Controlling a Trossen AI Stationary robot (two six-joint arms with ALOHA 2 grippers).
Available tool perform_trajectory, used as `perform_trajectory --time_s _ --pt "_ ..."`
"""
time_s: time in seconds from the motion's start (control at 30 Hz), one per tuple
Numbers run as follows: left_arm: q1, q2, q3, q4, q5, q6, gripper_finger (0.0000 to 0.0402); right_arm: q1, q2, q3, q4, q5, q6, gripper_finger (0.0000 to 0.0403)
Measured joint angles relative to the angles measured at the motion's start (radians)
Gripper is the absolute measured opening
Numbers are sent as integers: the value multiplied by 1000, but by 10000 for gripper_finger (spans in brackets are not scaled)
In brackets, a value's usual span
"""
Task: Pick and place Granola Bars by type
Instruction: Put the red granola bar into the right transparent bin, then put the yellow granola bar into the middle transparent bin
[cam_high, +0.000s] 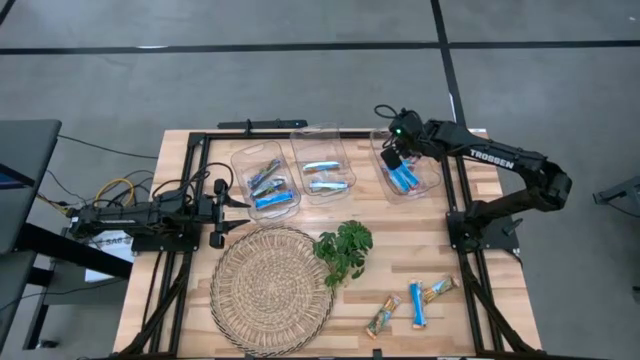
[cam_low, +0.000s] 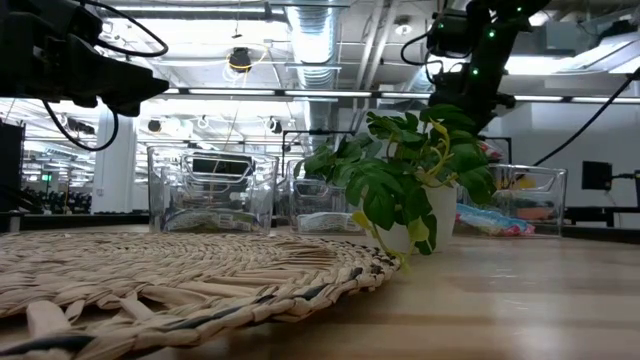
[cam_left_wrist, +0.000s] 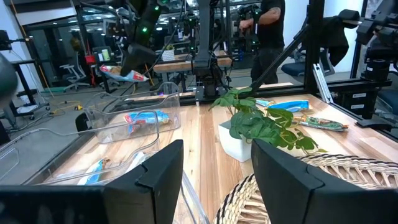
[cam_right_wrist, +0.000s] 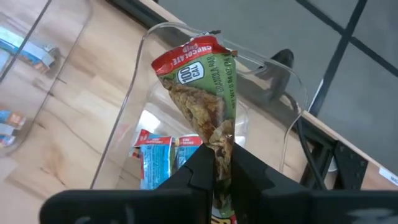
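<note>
A granola bar in a green and red wrapper (cam_right_wrist: 202, 87) is in my right gripper (cam_right_wrist: 221, 163), which is shut on it above the right clear bin (cam_high: 432, 180). Two bright blue bars (cam_right_wrist: 154, 160) lie in that bin. The middle bin (cam_high: 300, 140) and the left bin (cam_high: 240, 160) hold blue-and-silver bars. Three loose bars (cam_high: 417, 303) lie flat on the table near its front right. My left gripper (cam_left_wrist: 217, 180) stands open at the table's left, touching nothing. My right gripper pinches one end of the bar's wrapper (cam_right_wrist: 221, 140) between its two fingers (cam_right_wrist: 202, 167). It comes slanting down from the table's right. The bar sticks out beyond the fingertips, lifted clear over the right bin.
A green leafy sprig in a small white pot (cam_high: 345, 250) stands mid-table beside a round woven mat (cam_high: 272, 290). A black frame (cam_high: 200, 150) runs around the work area. A person stands in the room beyond the table (cam_left_wrist: 267, 31).
</note>
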Motion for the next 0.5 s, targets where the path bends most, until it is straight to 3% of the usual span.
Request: perform_trajectory --time_s 0.2,0.5 --pt "0 0 0 0 0 0 183 0 0 0 -10 4 -16 49" --pt "0 0 0 0 0 0 183 0 0 0 -11 4 -18 124"
